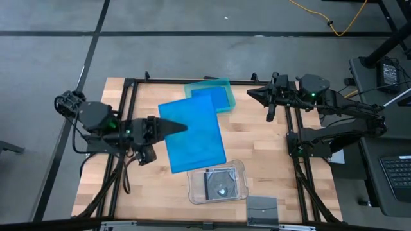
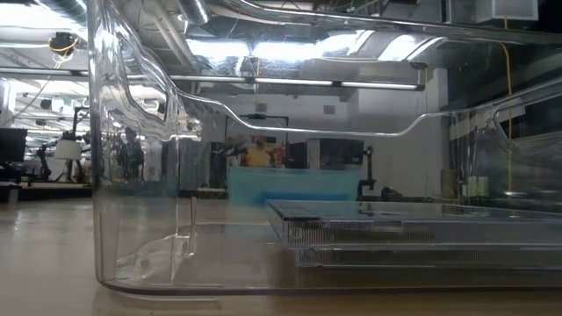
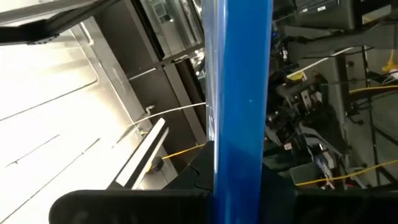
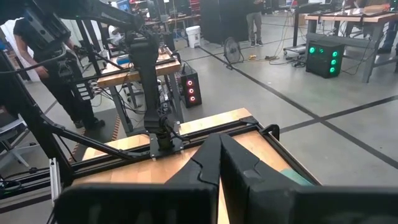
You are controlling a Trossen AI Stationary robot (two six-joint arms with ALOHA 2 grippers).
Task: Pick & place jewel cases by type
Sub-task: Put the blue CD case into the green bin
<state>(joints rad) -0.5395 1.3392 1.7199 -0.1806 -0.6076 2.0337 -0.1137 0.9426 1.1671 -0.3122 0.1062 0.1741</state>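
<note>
My left gripper point(image 1: 183, 128) is shut on a bright blue rectangular jewel case point(image 1: 192, 135), which shows edge-on in the left wrist view point(image 3: 239, 93). Another blue case point(image 1: 217, 99) lies in the teal tray point(image 1: 226, 83) at the table's far side. Dark grey square cases point(image 1: 219, 183) lie stacked in the clear tray point(image 1: 192, 187) near the table's near edge; the low view shows them point(image 2: 413, 233) through its wall. One more grey case point(image 1: 262, 208) lies flat at the near edge. My right gripper point(image 1: 250, 94) point(image 4: 219, 149) is shut and touches nothing, at the far right beside the teal tray. My left gripper pinches the blue case between its two fingers at the case's left edge point(image 3: 239, 158). The fingers come in about level from the table's left. The case is lifted clear and lies roughly flat above the table's middle, reaching from the fingers toward the right.
A black metal frame point(image 1: 128, 115) runs along the table's left, far and right sides. The clear tray's wall point(image 2: 132, 175) stands right before the low camera. Bare wood point(image 1: 257, 147) shows between the held case and the right arm. A person point(image 4: 56, 68) stands beyond the table.
</note>
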